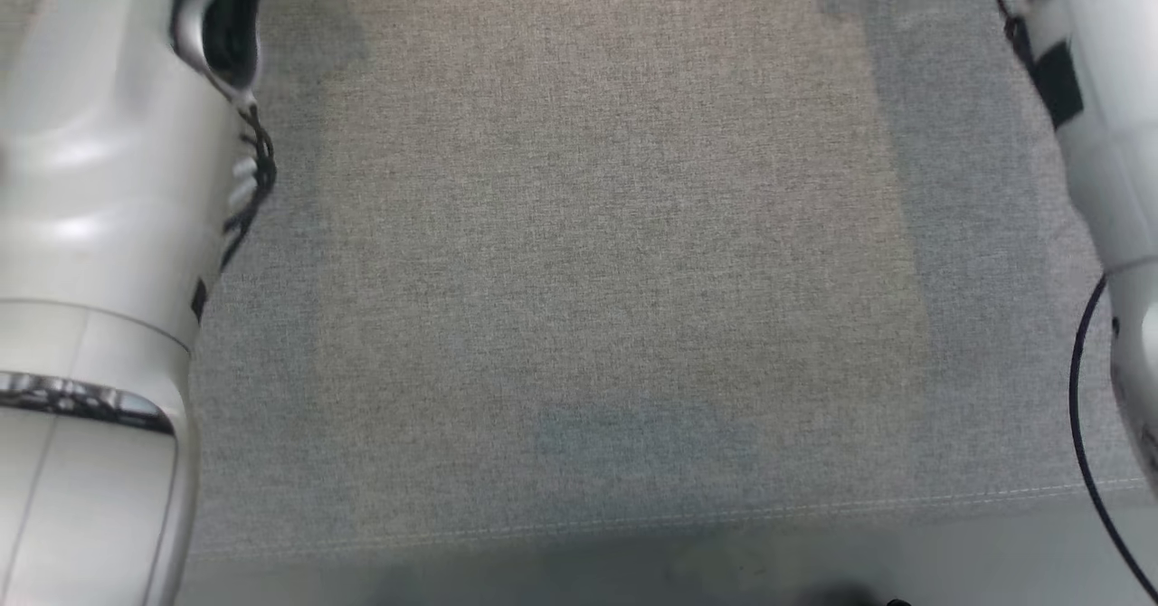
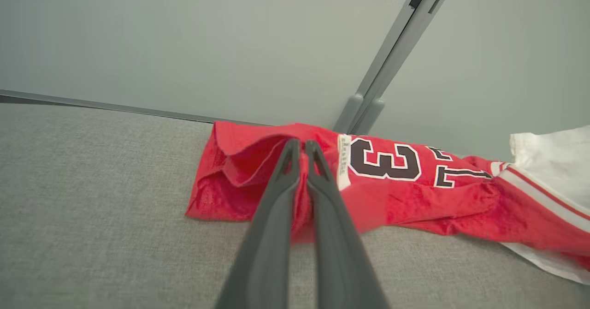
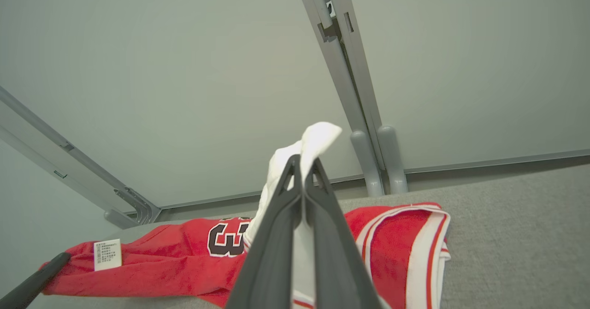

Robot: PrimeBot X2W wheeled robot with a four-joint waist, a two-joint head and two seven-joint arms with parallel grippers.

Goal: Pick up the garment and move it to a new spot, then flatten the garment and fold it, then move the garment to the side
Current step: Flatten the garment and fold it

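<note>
The garment (image 2: 405, 198) is a red jersey with a black-and-white number and white striped trim. It is held up between my two grippers, above the grey fabric surface. My left gripper (image 2: 302, 146) is shut on a raised fold of its red cloth. In the right wrist view the garment (image 3: 175, 263) hangs below my right gripper (image 3: 303, 163), which is shut on a white part of it that sticks up past the fingertips. A white care label (image 3: 107, 254) shows near the garment's other end, beside a dark finger of the left gripper (image 3: 32, 283).
A grey-green partition wall with metal posts (image 2: 392, 60) stands right behind the garment. The grey fabric surface (image 1: 579, 271) spreads wide between my pale left forearm (image 1: 90, 226) and right forearm (image 1: 1104, 136). Its stitched front edge (image 1: 633, 520) runs near the bottom.
</note>
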